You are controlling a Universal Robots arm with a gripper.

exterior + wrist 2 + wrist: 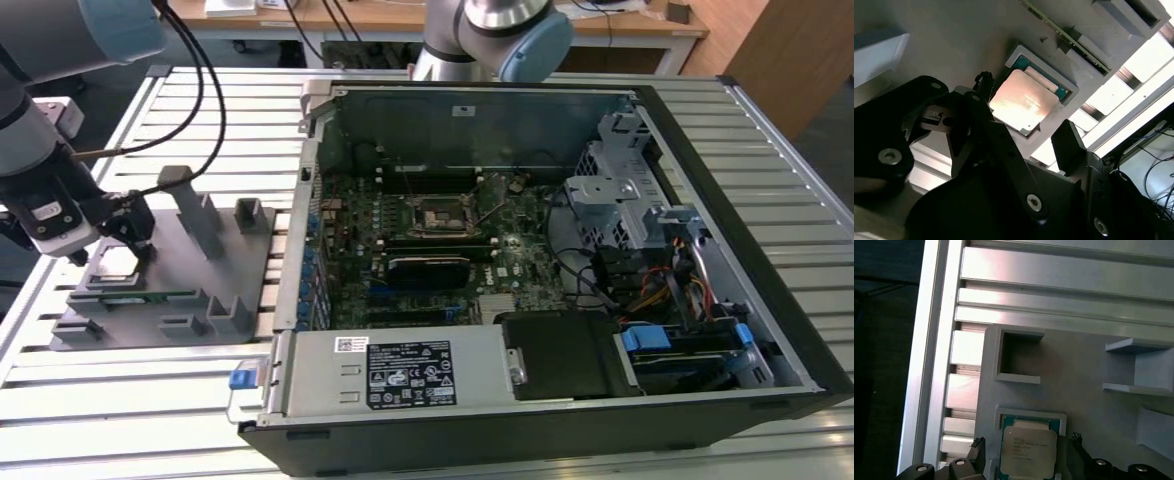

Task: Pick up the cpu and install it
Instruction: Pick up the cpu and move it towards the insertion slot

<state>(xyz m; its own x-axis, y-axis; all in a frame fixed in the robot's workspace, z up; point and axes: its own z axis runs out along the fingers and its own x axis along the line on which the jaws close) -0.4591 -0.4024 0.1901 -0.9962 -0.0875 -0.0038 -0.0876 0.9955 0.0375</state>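
1. CPU [1021,102] location: it lies flat, metal lid up, in a shallow square recess of the grey fixture plate [187,250], directly under the gripper [1024,107].
2. Surface: the fixture plate rests on an aluminium slatted table [200,90]. A wooden desk [400,20] stands beyond the table's far edge.
3. Gripper state: the two black fingers [1066,142] are spread apart and hold nothing. In both wrist views they straddle the CPU, one on each side, with a visible gap between each finger and the chip's edge. Whether the fingertips reach the plate surface cannot be told.
4. Nearby items on the fixture:
   - A green memory stick [1064,35] lies in a slot just past the CPU recess, ahead of the fingertips.
   - A square pocket [1016,357] sits farther ahead of the fingers, apart from the CPU recess.
   - Upright grey posts [200,215] stand beside the gripper, on the side toward the computer.
5. Edges and room: the CPU recess is close to the plate's edge, with bare table slats showing just outside it. The open computer case [747,200] lies well apart from the gripper, beyond the posts, and its metal-framed motherboard socket [447,215] sits near the middle of the board.
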